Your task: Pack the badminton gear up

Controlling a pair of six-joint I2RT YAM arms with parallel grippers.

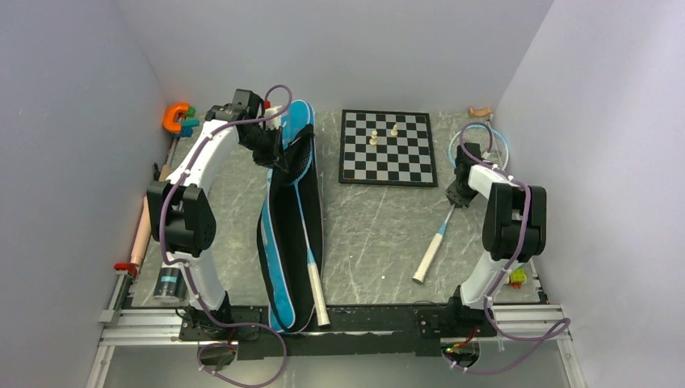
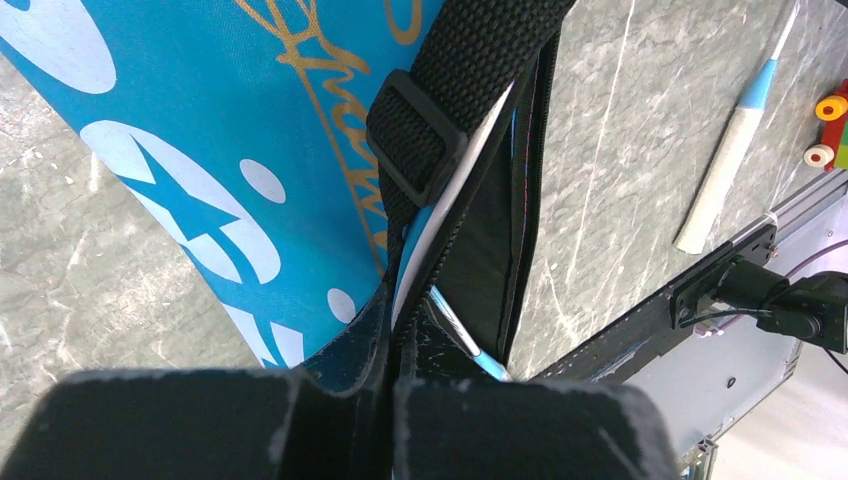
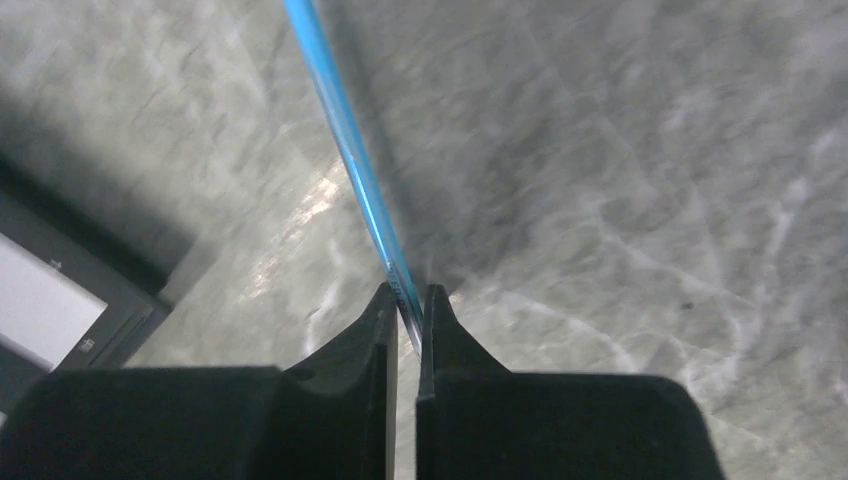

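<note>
Left gripper (image 2: 390,345) is pinched tight on the black rim of the bag (image 1: 284,234), holding the blue flap up, likely so the mouth gapes; one racket (image 1: 309,242) lies inside, handle jutting toward the bases; right gripper (image 3: 408,312) is nipped almost shut on the thin blue shaft of the other racket (image 1: 432,252), which lies on the table (image 1: 371,234) right of the bag, probably for carrying across. The table is marbled grey; a chessboard (image 1: 386,147) sits at the back; plain pale walls close in on three sides.
</note>
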